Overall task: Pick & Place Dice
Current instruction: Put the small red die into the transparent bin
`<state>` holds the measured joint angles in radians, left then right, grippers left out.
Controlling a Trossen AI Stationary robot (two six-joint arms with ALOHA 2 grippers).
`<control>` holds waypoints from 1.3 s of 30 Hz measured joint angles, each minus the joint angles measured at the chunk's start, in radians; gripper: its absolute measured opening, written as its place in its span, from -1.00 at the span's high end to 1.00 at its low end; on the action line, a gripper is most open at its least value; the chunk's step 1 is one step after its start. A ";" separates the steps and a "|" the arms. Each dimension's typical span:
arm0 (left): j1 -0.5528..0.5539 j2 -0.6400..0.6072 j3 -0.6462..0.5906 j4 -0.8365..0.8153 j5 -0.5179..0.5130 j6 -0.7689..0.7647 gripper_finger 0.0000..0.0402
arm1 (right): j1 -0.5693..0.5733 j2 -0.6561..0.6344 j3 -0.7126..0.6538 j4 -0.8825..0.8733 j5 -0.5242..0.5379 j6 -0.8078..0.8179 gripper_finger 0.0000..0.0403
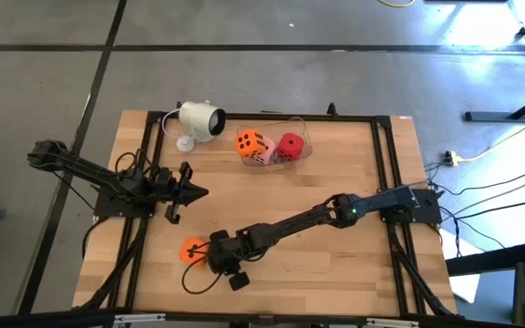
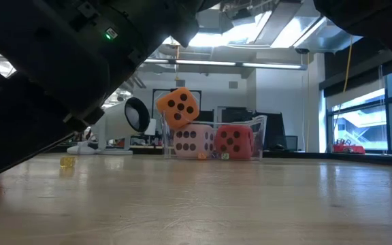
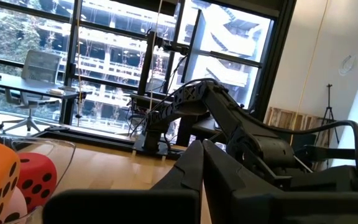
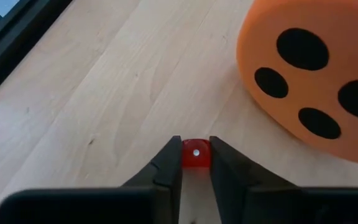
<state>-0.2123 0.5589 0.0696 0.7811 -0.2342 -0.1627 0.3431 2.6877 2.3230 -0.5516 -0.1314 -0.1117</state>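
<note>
An orange die sits on the table near its near-left edge and fills the right wrist view's corner. My right gripper is low beside it, shut on a tiny red cube with a white pip. A second orange die leans tilted on top of the pale pink die, with the red die next to them, all inside a clear container at the far middle. My left gripper hovers shut over the table's left part. My right gripper pinches the tiny red cube between its two fingertips, one on each of two opposite sides. The fingers slant down toward the tabletop. Whether the cube rests on the wood or is lifted clear cannot be told.
A white camera with a cable stands at the table's far-left part. A tiny yellow speck lies on the wood. The right arm stretches across the table's middle. Bare wood lies along the near right.
</note>
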 joint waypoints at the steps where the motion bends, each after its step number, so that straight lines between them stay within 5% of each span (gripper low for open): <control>1: 0.000 0.000 0.000 0.000 0.000 0.000 0.97 | 0.000 0.000 0.000 -0.001 0.000 0.003 0.71; 14: 0.000 0.000 0.000 0.000 0.000 0.000 0.97 | 0.001 -0.084 -0.006 -0.018 0.071 -0.003 0.63; 20: 0.000 0.000 0.000 0.000 0.000 0.000 0.97 | 0.016 -0.142 -0.005 -0.108 0.311 -0.056 0.74; 29: 0.000 0.000 0.000 0.000 0.000 0.000 0.95 | 0.027 -0.204 -0.004 -0.348 0.811 -0.012 0.61; 39: 0.000 0.000 0.000 0.000 0.000 0.000 0.94 | 0.000 -0.279 -0.004 -0.674 0.995 0.220 0.68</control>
<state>-0.2123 0.5587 0.0697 0.7811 -0.2340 -0.1623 0.3432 2.4083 2.3194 -1.2252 0.8638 0.1078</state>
